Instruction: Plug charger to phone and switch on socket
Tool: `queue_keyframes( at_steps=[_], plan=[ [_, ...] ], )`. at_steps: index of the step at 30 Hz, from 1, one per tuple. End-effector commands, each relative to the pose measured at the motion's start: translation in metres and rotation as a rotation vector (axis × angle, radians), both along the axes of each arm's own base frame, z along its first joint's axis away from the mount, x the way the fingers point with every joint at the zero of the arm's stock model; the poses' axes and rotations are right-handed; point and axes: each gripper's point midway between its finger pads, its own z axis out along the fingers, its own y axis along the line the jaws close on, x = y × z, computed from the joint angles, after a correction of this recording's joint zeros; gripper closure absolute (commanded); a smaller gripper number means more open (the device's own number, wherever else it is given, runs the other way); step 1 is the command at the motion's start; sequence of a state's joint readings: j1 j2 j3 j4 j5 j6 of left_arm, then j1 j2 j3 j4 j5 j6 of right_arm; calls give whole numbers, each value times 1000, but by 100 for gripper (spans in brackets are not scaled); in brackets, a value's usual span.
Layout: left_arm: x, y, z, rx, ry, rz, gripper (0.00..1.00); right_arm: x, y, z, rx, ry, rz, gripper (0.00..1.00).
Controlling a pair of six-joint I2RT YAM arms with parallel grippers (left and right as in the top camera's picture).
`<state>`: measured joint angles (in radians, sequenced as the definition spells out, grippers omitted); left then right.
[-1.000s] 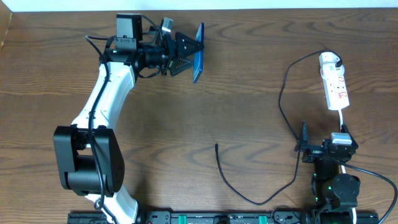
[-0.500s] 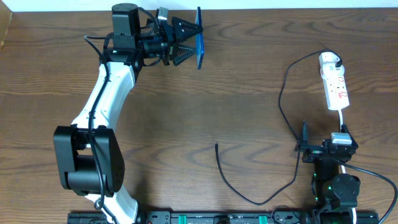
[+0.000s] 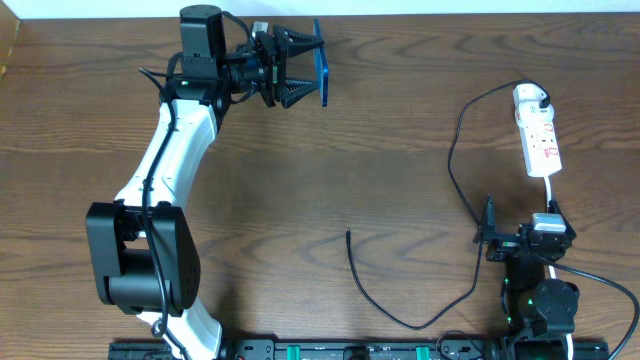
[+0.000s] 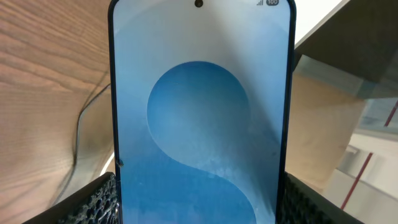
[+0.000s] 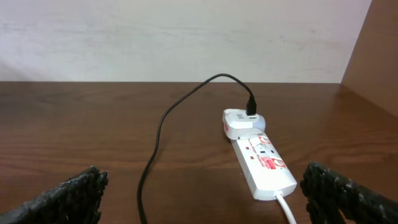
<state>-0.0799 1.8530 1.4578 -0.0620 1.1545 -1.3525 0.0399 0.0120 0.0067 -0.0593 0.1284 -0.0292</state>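
Table (image 3: pixel 300 180) of brown wood carries everything. Left arm (image 3: pixel 165 150) reaches to 12 o'clock, where the left gripper (image 3: pixel 310 65) pinches the phone (image 4: pixel 199 124) by its long sides. The blue screen faces the wrist camera and shows edge-on from above. Right gripper (image 5: pixel 205 193) sits at 5 o'clock, fingers spread wide, holding nothing. Socket (image 3: pixel 538 140) lies at 2 o'clock with a white plug (image 5: pixel 239 121) seated in its far end. Charger (image 3: pixel 450 150), a thin black cable, runs from that plug towards 6 o'clock, and its loose tip rests on bare wood near the middle.

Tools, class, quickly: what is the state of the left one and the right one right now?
Left tool: closed on the phone.
Right tool: open, holding nothing.
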Motion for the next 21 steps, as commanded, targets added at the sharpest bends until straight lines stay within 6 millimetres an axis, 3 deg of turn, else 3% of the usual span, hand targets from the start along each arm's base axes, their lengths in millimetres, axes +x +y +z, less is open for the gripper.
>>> queue_keyframes(
  at_steps=[1, 21],
  plan=[
    [-6, -2, 19, -44, 20, -17, 93, 0, 2, 0, 13, -3, 4, 1],
    [-6, -2, 19, -111, 222, 30, 93, 0, 2, 0, 13, -3, 4, 1]
  ],
)
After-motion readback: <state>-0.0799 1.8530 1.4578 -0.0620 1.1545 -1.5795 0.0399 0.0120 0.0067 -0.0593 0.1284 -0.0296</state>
